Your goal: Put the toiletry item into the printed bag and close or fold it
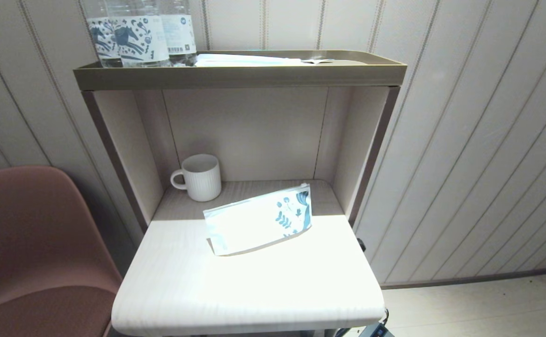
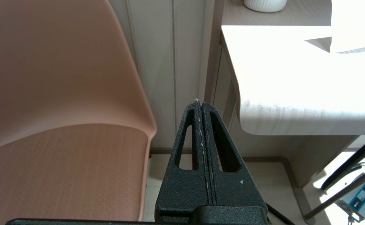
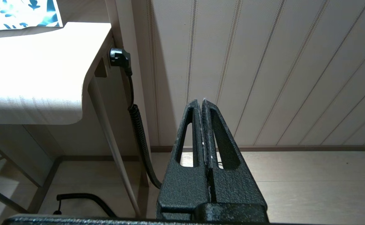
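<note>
The printed bag [image 1: 258, 220] lies flat on the small table [image 1: 254, 299], its blue leaf print towards the right end. One corner of the printed bag [image 3: 19, 12] shows in the right wrist view, and its white end [image 2: 354, 31] in the left wrist view. White flat packets [image 1: 249, 60] lie on the top tray; I cannot tell whether the toiletry item is among them. My left gripper [image 2: 200, 103] is shut and empty, low beside the table's left front corner. My right gripper [image 3: 201, 101] is shut and empty, low off the table's right side. Neither arm shows in the head view.
A white ribbed mug [image 1: 200, 178] stands in the alcove behind the bag. Blue-printed water bottles [image 1: 132, 32] stand at the left of the top tray [image 1: 235, 77]. A pink chair [image 1: 34, 243] is left of the table. A black coiled cable [image 3: 138, 125] hangs at the table's right side.
</note>
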